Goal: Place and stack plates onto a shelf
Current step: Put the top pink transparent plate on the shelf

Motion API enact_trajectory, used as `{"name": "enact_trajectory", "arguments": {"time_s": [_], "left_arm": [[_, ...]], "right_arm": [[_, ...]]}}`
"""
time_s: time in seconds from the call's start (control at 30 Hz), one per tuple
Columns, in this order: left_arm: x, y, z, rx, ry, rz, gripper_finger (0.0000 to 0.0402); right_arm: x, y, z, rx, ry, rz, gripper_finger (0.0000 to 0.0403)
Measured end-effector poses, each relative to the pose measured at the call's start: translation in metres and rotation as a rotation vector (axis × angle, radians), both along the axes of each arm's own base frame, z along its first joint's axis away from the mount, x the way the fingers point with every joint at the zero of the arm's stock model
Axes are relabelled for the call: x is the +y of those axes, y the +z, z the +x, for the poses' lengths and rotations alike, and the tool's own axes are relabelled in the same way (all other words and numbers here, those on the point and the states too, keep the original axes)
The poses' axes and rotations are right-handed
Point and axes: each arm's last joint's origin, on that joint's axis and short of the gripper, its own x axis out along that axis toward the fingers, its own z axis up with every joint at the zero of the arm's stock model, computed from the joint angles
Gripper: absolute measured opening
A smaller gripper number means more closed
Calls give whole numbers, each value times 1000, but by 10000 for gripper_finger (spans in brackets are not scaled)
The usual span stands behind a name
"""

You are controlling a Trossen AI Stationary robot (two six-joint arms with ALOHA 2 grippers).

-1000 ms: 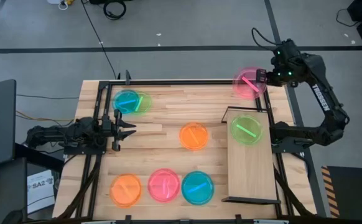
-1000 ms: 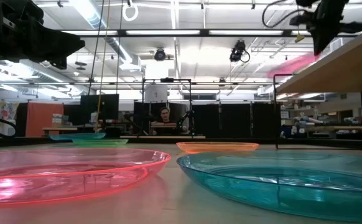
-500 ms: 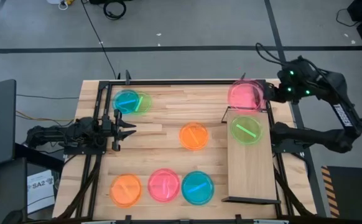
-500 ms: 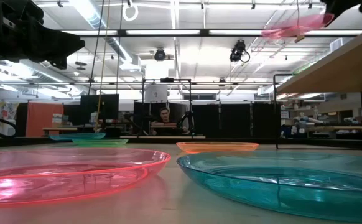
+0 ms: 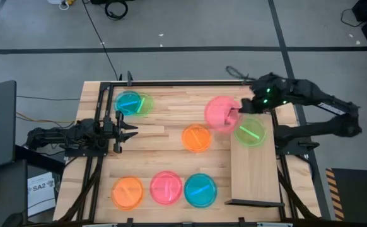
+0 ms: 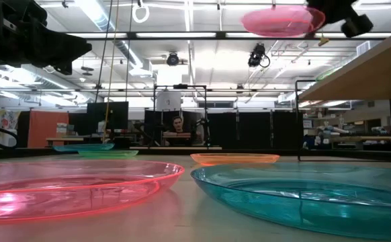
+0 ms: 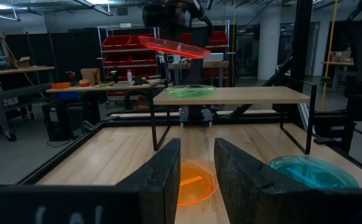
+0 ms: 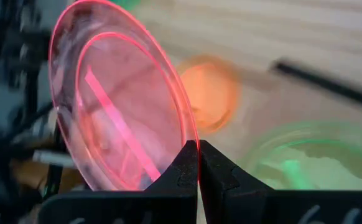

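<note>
Slatted light-wood table (image 5: 171, 157): six round translucent plastic plates unplaced — teal-blue plate (image 5: 128, 102) overlapping green plate (image 5: 145, 104) at far left, orange plate (image 5: 196, 138) mid-table, near row of orange plate (image 5: 127, 192), pink plate (image 5: 166, 187), teal-blue plate (image 5: 200, 189).

Light-wood black-framed shelf (image 5: 256, 173): one green plate (image 5: 251, 132) on its far end; stack barely begun, near end bare.

Right hand (image 5: 239, 112): clamped on rim of pink plate (image 5: 221, 113), held aloft just left of shelf, not yet over it.

Left hand (image 5: 128, 130): resting at table's left, fingers narrowly parted, holding nothing.

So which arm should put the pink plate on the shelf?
The right one. Its pincer already grips the pink plate in the air beside the shelf. The left pincer waits far across the table.
</note>
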Motion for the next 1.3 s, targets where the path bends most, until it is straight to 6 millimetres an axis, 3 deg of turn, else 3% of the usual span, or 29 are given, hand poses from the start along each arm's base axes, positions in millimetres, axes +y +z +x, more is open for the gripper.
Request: {"name": "enact_trajectory", "arguments": {"time_s": [0.17,0.33,0.57,0.77,1.13,1.3], "left_arm": [[0,0,0,0,0,0,105],[0,0,0,0,0,0,105],[0,0,0,1,0,0,105],[0,0,0,1,0,0,105],[0,0,0,3,0,0,105],[0,0,0,3,0,0,105]], "right_arm": [[28,-5,26,6,133,40,5],[64,-11,35,61,220,87,5],[110,-18,32,127,309,156,5],[137,-21,21,178,417,172,6],[143,-33,-13,452,451,99,10],[142,-33,-21,486,476,81,11]]}}
